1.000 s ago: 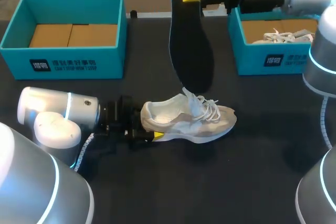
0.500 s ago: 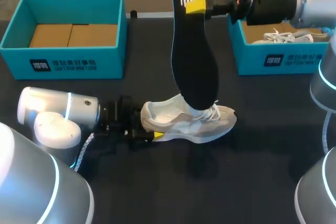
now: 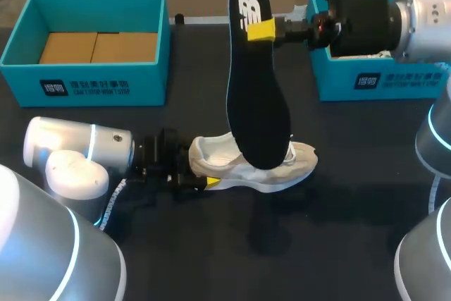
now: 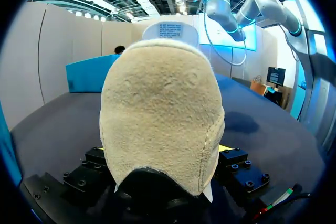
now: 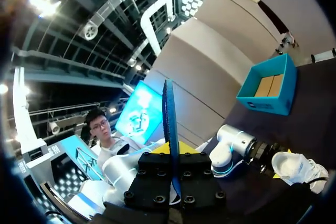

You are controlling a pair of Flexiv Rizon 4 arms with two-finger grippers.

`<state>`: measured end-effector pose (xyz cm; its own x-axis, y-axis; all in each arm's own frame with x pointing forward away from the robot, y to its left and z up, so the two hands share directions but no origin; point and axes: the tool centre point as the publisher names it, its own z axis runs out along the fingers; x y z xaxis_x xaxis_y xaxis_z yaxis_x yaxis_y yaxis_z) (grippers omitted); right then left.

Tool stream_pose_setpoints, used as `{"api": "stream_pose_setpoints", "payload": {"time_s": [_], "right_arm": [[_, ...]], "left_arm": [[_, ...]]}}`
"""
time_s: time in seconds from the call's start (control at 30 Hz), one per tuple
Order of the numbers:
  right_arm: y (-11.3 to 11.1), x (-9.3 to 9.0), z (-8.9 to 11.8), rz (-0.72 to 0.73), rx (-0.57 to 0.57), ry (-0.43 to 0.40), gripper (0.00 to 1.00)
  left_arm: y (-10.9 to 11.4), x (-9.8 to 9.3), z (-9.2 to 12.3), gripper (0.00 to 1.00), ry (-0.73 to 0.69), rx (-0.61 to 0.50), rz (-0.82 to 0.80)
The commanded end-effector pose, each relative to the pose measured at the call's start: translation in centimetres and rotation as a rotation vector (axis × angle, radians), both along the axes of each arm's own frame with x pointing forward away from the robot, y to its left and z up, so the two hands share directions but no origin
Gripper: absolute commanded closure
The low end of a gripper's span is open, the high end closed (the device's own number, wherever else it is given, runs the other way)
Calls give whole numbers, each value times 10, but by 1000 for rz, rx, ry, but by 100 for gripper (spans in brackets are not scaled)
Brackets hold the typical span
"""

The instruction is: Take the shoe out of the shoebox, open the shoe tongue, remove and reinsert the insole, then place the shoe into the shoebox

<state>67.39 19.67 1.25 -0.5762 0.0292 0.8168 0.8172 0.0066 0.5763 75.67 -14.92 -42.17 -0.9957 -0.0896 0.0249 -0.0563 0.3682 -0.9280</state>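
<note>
Mid-table (image 3: 352, 230), the shoe (image 3: 225, 163) sat upright, out of both boxes, so step one was done. The left gripper (image 3: 201, 180) had the heel between its fingers and looked clamped on it; in the left wrist view the heel filled the space between the finger blocks.

The insole (image 3: 257, 96) was out of the shoe. The right gripper (image 3: 262, 31) was pinched on its heel end, and the right wrist view showed it edge-on between tight fingers. It hung near vertical, toe end down over the shoe's opening. I couldn't tell whether the tip touched or had entered the shoe. I couldn't see the tongue either, because the insole covered it.

My read: removal was done and the job was at the start of the reinsert. What was left was to feed the insole in, seat it flat, then put the shoe in a box.

Containers:
- The left shoebox (image 3: 84, 86) was at the far left of the table, open, with only brown cardboard inserts (image 3: 97, 47) in the bottom and no shoe.
- The right shoebox (image 3: 352, 82) was at the far right, also open. The right arm lay across most of it, so I couldn't make out what it held.
</note>
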Motion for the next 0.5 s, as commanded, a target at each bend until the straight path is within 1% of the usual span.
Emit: {"api": "stream_pose_setpoints", "payload": {"time_s": [0.03, 0.5], "right_arm": [[-2, -16, -2, -13, 7, 8, 100], [-10, -43, 1, 19, 10, 39, 100]], "left_arm": [[-1, 1, -1, 100, 1, 2, -1], [-1, 1, -1, 100, 1, 2, -1]]}}
